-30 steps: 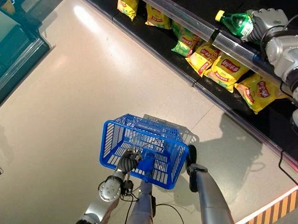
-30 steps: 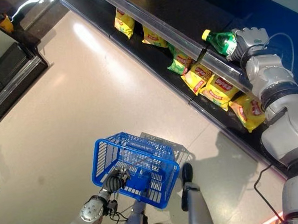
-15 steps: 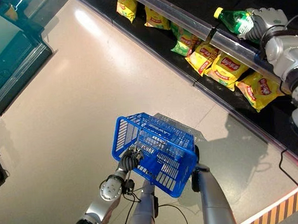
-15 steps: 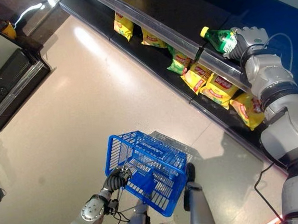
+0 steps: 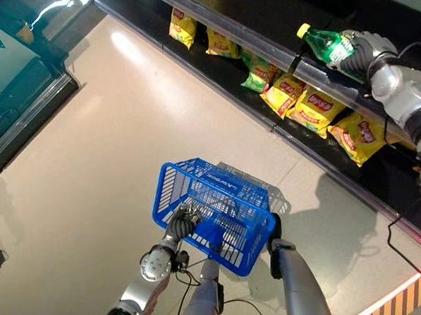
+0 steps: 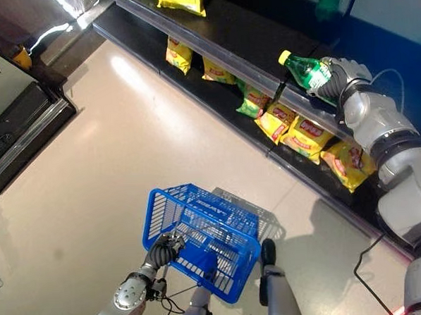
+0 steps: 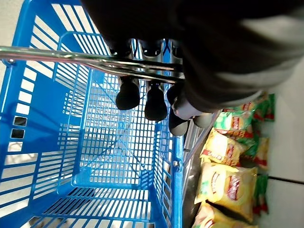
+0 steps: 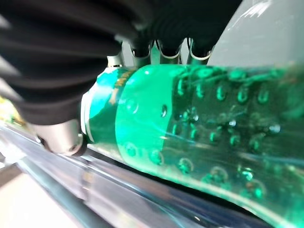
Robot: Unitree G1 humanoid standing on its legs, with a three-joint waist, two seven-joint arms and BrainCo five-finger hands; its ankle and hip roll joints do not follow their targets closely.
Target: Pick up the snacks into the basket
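Fingers of the right hand (image 6: 342, 78) are wrapping a green soda bottle (image 6: 303, 69) above the shelf (image 6: 262, 64); the left hand (image 5: 180, 223) is gripping the blue basket's (image 5: 198, 187) handle (image 7: 90, 60).

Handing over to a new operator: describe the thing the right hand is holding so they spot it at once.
Find the long dark shelf running along the floor's edge, its lower level lined with yellow snack bags. Above those bags, the right hand is curled round a green bottle with a yellow cap.
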